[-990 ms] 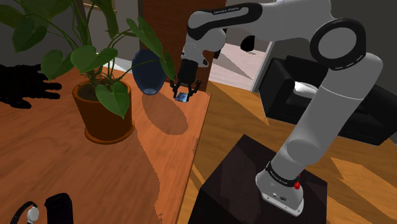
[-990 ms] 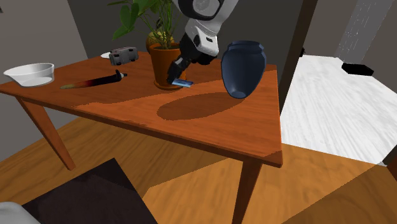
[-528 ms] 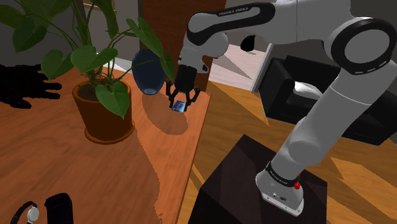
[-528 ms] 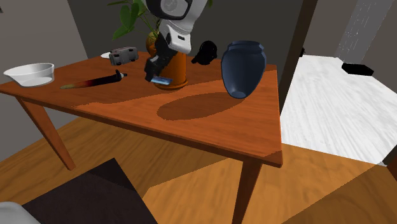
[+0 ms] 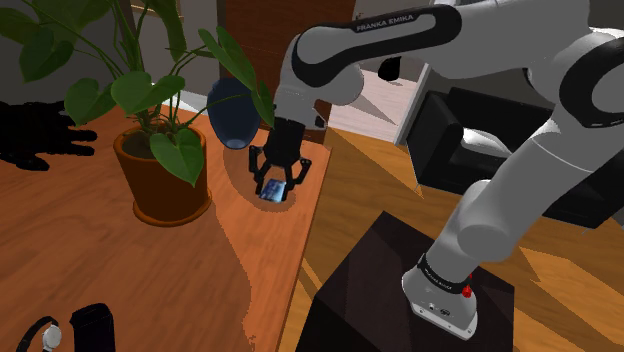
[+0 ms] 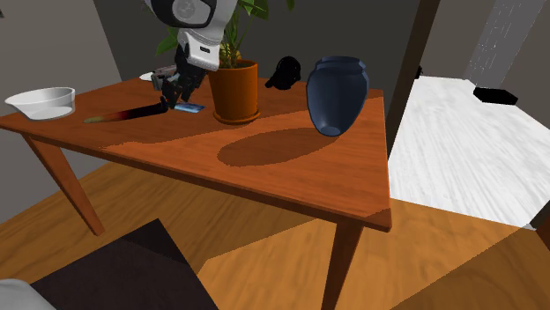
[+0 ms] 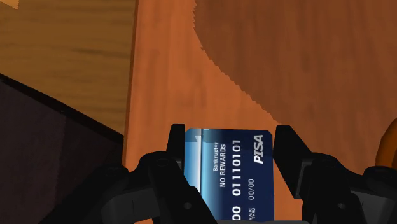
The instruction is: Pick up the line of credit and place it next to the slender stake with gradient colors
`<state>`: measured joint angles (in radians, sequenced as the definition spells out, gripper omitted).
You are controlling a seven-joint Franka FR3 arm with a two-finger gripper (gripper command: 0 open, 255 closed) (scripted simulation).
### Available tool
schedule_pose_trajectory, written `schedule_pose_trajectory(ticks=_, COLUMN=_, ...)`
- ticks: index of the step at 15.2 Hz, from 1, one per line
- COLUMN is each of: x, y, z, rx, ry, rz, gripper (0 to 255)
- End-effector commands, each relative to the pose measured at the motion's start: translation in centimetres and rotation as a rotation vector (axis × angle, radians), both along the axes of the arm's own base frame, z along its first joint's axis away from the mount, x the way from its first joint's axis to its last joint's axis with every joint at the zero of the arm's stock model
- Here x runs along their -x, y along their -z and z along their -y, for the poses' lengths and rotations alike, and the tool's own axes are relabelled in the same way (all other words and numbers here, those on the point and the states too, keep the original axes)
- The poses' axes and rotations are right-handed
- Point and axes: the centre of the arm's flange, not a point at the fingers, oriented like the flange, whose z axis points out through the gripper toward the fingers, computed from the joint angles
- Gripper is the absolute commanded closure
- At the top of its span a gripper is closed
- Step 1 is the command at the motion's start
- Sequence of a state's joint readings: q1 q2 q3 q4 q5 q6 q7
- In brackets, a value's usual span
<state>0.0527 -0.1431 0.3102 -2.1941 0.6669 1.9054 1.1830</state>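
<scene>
The card [image 7: 232, 173] was clamped between the fingers [image 7: 177, 156] above the bench [image 6: 291, 180]; placement beside the stake [image 6: 132, 112] was not yet done.

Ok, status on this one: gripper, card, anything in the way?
Gripper shut on blue card, held off the table. Gradient stake looks close by in the second exterior view. Potted plant beside the path, vase farther off; neither looks blocking.

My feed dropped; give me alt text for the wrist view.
The gripper is shut on a blue bank card printed NO REWARDS and PISA, held over an orange-brown wooden table. Past the table's edge lie a wood floor and a dark box.
</scene>
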Motion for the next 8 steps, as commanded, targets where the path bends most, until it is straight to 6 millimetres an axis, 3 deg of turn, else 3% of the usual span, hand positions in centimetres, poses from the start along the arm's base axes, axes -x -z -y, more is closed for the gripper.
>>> schedule_pose_trajectory(ticks=1, x=1.8, y=0.2, z=-2.3, rx=0.000, ry=0.002, rz=0.000, gripper=255)
schedule_pose_trajectory(ticks=8, x=6.9, y=0.1, z=-10.0, rx=0.000, ry=0.002, rz=0.000, gripper=255)
